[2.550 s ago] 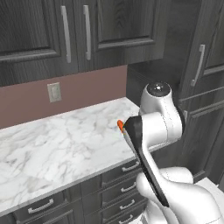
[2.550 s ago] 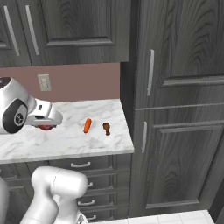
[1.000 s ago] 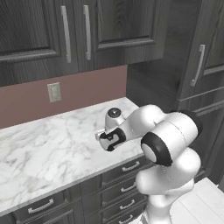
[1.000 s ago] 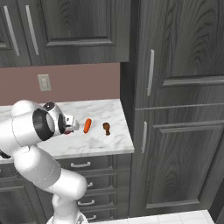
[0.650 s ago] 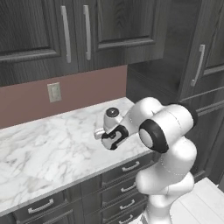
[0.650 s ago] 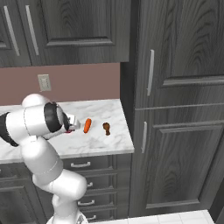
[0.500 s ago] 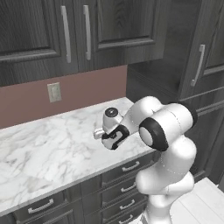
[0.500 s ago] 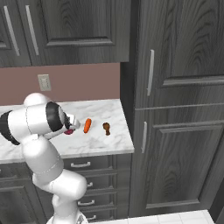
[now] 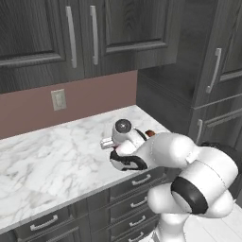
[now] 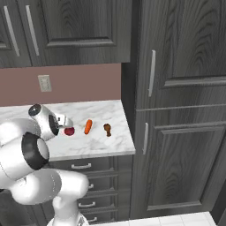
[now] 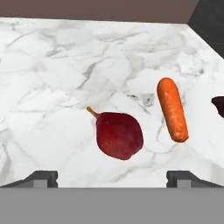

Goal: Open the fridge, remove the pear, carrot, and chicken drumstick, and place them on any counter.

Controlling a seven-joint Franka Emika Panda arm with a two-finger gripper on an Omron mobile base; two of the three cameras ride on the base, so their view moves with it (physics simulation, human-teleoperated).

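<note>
1. Hovering just above the pear (image 11: 119,134), the end effector (image 11: 112,178) has its fingers spread wide, holding nothing; the fruit lies on the table (image 11: 52,87) between and just ahead of the tips.
2. Beside it lies the carrot (image 11: 172,109), long axis pointing away, with the chicken drumstick (image 10: 107,129) beyond.
3. Nothing blocks a straight lift away.

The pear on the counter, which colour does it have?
Dark red, with a thin yellowish stem. The pear shows best in the hand view.
</note>
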